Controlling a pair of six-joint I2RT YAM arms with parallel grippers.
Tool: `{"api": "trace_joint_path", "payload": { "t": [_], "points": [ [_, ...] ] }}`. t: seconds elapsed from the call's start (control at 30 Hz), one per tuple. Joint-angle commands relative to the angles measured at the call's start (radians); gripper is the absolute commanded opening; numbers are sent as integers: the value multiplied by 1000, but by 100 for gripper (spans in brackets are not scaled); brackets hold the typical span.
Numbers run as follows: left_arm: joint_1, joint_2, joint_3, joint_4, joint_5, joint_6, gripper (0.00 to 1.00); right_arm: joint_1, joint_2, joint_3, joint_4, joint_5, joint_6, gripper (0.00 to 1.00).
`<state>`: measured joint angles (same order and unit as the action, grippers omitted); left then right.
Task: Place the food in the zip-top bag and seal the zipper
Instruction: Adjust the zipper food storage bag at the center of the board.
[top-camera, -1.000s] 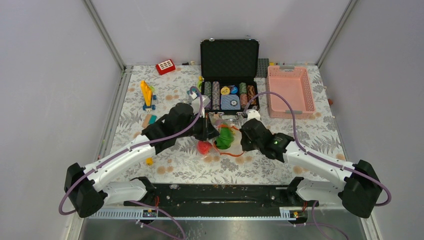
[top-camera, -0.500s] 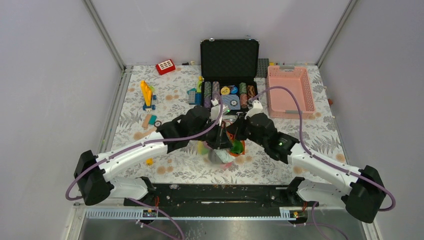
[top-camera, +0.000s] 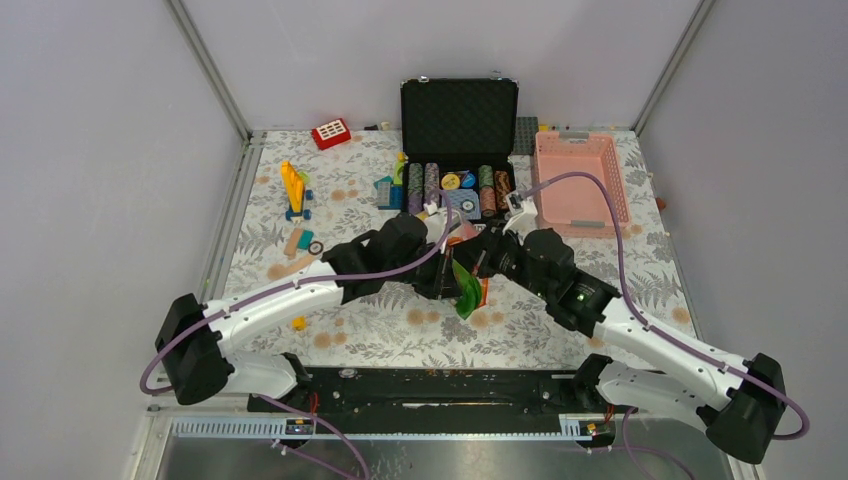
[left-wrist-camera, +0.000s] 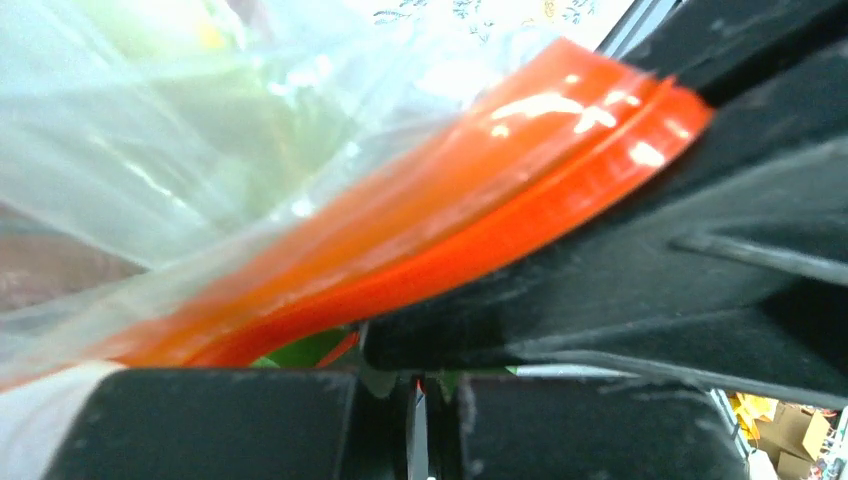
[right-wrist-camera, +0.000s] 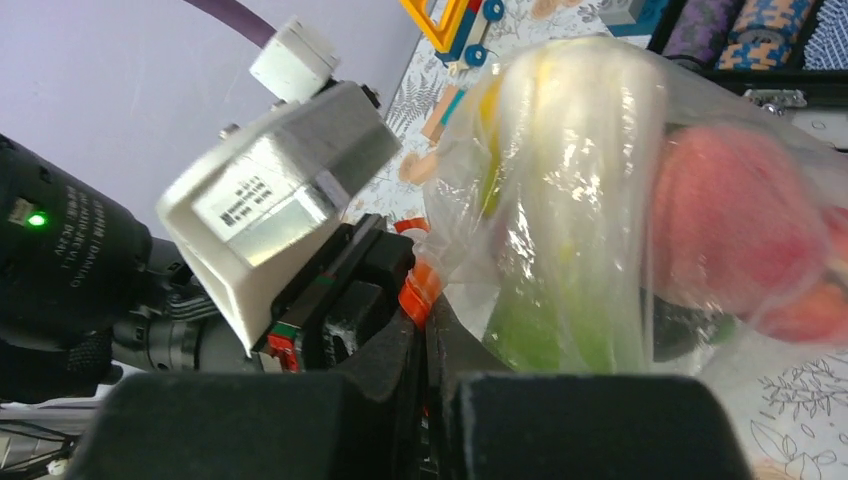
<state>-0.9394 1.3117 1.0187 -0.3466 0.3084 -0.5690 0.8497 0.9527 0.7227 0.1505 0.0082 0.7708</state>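
Observation:
The clear zip-top bag (top-camera: 466, 290) hangs between my two grippers above the table's middle. Its orange-red zipper strip (left-wrist-camera: 420, 230) fills the left wrist view and also shows in the right wrist view (right-wrist-camera: 417, 292). Food sits inside the bag: a green piece (right-wrist-camera: 560, 330), a red round fruit (right-wrist-camera: 735, 235) and something yellow-white (right-wrist-camera: 560, 110). My left gripper (top-camera: 447, 272) is shut on the zipper strip. My right gripper (top-camera: 478, 262) is shut on the strip close beside it, fingers nearly touching the left gripper.
An open black case (top-camera: 459, 150) with stacked poker chips stands behind the grippers. A pink mesh basket (top-camera: 580, 182) is at the back right. Coloured blocks (top-camera: 293, 190) lie at the back left, a red block (top-camera: 331, 133) at the far edge, a small yellow piece (top-camera: 298, 322) near the front left.
Both grippers have come together and lifted the bag with the food off the table. The red and green food was already inside the bag.

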Motion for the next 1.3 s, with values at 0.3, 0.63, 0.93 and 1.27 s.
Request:
{"api": "trace_joint_path", "payload": {
  "t": [0.3, 0.63, 0.93, 1.27],
  "points": [
    [34, -156, -35, 82, -272, -34, 0, 32, -113, 113, -484, -92, -132, 0],
    [34, -118, -42, 157, -78, -33, 0, 32, -111, 47, -215, -150, -64, 0],
    [24, -61, -62, 269, 78, -74, 0, 53, -88, -117, 167, 87, 146, 0],
    [19, -64, -43, 196, -33, -56, 0, 129, -96, -155, 179, 393, 214, 0]
  ]
}}
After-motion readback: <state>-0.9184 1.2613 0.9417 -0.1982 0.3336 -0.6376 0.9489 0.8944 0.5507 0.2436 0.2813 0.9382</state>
